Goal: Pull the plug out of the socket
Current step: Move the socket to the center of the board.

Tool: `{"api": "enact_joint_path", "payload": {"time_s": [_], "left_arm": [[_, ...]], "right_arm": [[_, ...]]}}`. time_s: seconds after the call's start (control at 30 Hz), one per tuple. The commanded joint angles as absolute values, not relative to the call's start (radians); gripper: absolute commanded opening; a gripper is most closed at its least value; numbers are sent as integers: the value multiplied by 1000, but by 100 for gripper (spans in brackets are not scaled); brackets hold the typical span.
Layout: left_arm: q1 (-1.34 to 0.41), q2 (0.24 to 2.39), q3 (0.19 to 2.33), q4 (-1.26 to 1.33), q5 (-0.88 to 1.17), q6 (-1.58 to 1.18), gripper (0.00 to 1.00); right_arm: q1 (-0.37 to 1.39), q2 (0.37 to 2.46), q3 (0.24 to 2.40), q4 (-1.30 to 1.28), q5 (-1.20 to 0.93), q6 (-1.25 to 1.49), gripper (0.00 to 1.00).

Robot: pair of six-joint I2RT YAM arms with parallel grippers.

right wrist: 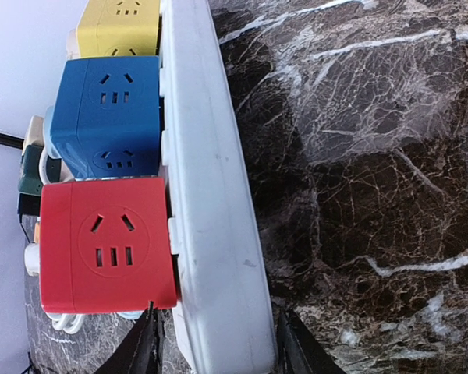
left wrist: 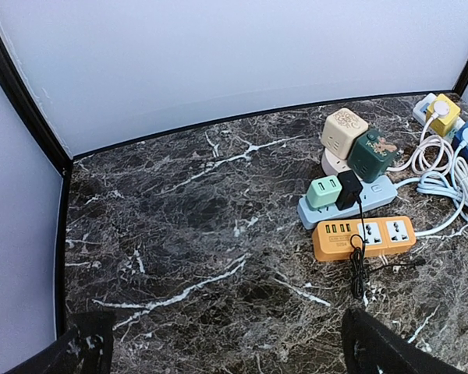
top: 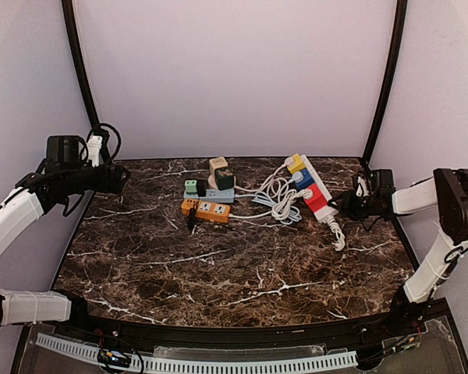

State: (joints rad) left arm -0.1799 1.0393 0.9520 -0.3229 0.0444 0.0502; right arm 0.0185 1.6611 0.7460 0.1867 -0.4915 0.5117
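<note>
One orange socket strip, print illegible.

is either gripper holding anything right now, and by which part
Left gripper is open, holding nothing. Right gripper straddles one end of the white power strip, a finger on each long side; whether it grips yet cannot be told.

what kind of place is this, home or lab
Probably a robot test booth, not a home: plain pale walls enclose a marble-patterned table, with a left arm and right arm flanking it.

White arms, black joints
</note>
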Motion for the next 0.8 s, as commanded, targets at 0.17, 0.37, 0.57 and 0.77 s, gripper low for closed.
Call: {"api": "enact_joint_path", "payload": {"time_s": [0.17,0.37,0.57,0.77], "left_arm": [[-186,1009,930,-311,50,66,100],[-186,1005,928,-310,50,66,100],[-188,1004,928,-311,82,75,100],[-201,1005,926,-309,119,77,100]], "right_arm": [[15,1693,756,226,-572,527,40],[16,1685,744,233,-576,534,18],[15,1669,733,227,-606,537,0],[22,1636,699,212,-689,530,0]]}}
